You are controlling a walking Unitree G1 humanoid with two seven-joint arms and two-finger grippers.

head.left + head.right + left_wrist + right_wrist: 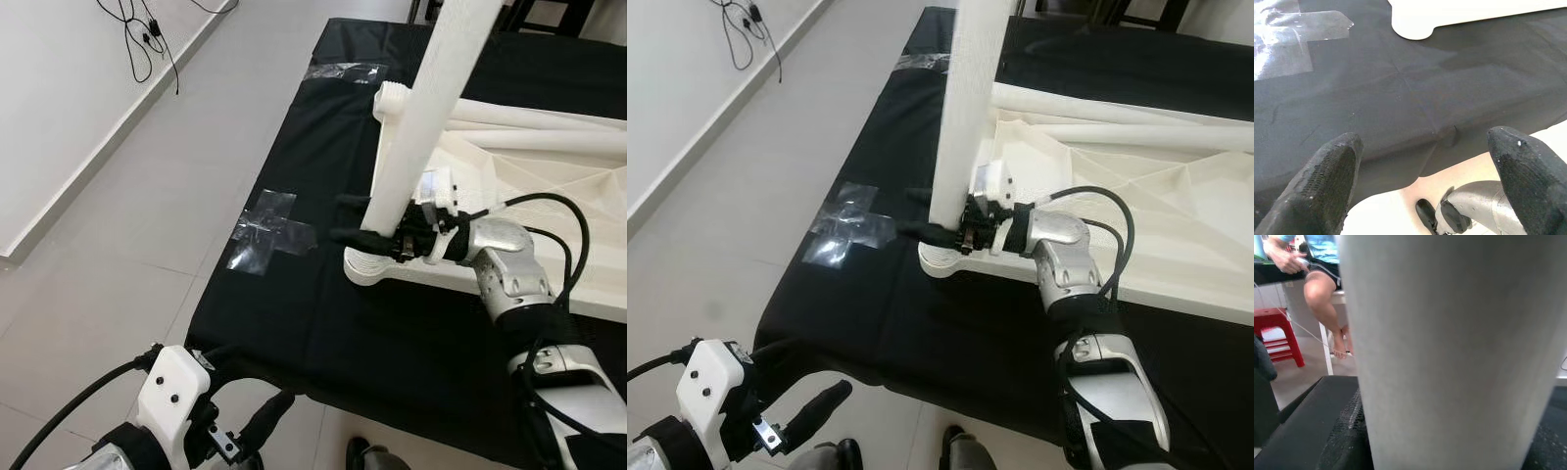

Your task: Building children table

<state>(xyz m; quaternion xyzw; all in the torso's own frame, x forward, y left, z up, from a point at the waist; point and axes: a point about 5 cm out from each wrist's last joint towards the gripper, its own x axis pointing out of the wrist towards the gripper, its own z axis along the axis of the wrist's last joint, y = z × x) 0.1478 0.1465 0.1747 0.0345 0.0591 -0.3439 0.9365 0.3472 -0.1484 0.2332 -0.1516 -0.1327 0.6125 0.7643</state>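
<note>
I count one white tabletop (549, 196) lying upside down on one black-covered bench (323, 323), and one white leg (421, 117) standing at its corner. Two crosses of clear tape (269, 232) mark the cloth (the far one (343, 70) is harder to read). One red stool (1276, 333) and one seated person (1322, 279) sit beyond.

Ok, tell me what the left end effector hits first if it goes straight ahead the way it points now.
Probably the black cloth over the table's near edge: the left end effector, fingers open, aims at it, with the white tabletop corner farther along. Depth is unclear.
</note>
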